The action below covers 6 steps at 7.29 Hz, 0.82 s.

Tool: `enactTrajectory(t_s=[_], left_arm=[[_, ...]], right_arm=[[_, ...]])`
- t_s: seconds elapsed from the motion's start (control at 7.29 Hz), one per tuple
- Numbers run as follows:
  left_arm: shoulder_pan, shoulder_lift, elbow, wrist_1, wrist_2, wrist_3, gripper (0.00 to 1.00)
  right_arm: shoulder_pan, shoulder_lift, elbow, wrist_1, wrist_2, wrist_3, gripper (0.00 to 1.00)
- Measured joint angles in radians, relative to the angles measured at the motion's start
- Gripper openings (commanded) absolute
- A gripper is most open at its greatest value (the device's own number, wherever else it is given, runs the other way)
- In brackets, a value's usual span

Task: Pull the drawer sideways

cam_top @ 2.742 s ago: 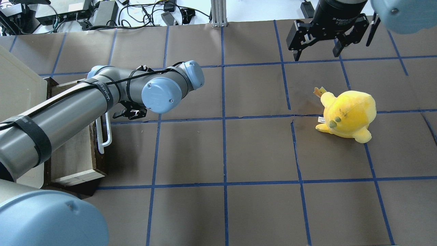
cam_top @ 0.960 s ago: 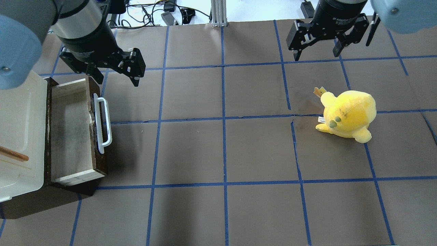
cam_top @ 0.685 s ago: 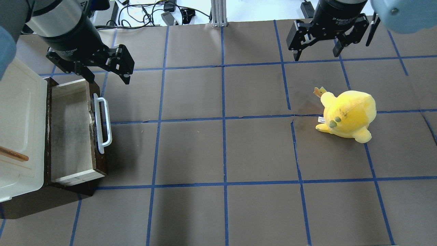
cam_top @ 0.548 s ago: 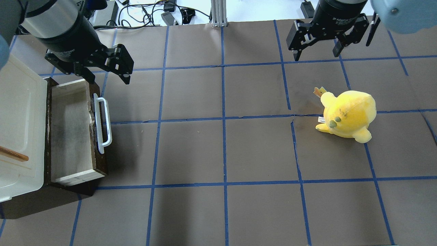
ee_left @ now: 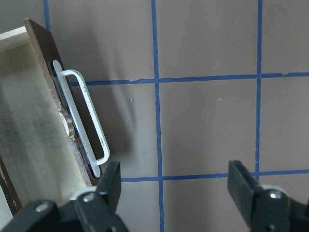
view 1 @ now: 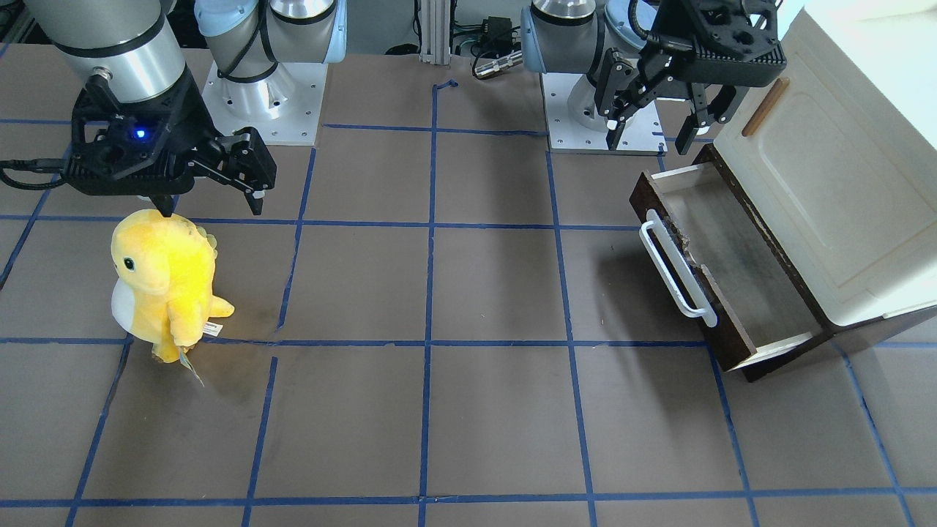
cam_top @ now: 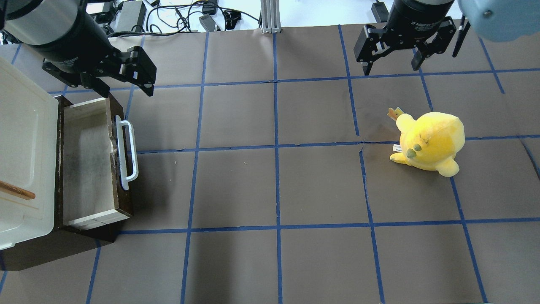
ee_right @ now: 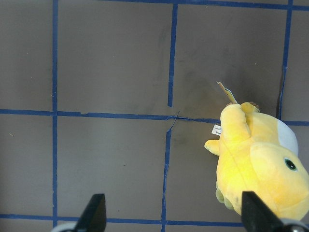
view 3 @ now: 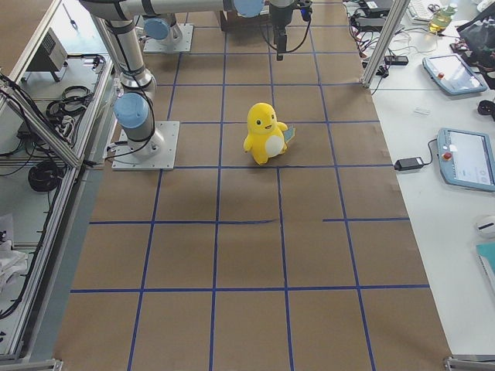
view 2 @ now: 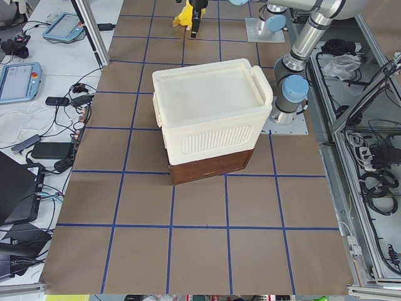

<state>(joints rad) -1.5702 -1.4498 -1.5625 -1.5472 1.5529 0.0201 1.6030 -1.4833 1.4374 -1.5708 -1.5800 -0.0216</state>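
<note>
- The drawer point(cam_top: 86, 169) sits at the table's point(cam_top: 274, 190) edge on the robot's left. It stands well out from under the cream cabinet point(cam_top: 21, 147), and its greyish inside is open to view.
- Its dark front faces the table's middle. The white handle point(cam_top: 126, 154) on that front runs lengthwise away from the robot, so any pull goes sideways toward the robot's right.
- The left gripper point(cam_top: 125, 90) is by far the nearer one. It hangs above the mat to the right of the handle and touches nothing; from its jaws, the bar lies to the left and lower.
- Its jaws are spread wide and empty, and the gap runs crosswise to the bar, which suits closing over it. The wrist points straight down.
- Judging by how far out the drawer stands, the pull looks done or nearly so.
- The right gripper point(cam_top: 391, 69) hovers well apart on the far right, its jaws also wide and empty, near a yellow plush toy point(cam_top: 428, 141).
</note>
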Motion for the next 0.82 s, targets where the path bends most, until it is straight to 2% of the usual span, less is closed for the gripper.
enactTrajectory(t_s=[0.27,0.41,0.69,0.82], left_arm=[[0.001,0.002,-0.016,0.015,-0.002,0.003,0.85],[0.0,0.002,-0.019,0.027,0.001,0.0,0.89],[-0.002,0.001,-0.021,0.039,0.006,-0.001,0.92],[-0.003,0.001,-0.022,0.04,0.007,-0.001,1.0]], right_arm=[[0.0,0.0,0.0,0.0,0.0,0.0,1.0],[0.0,0.0,0.0,0.0,0.0,0.0,1.0],[0.0,0.0,0.0,0.0,0.0,0.0,1.0],[0.0,0.0,0.0,0.0,0.0,0.0,1.0]])
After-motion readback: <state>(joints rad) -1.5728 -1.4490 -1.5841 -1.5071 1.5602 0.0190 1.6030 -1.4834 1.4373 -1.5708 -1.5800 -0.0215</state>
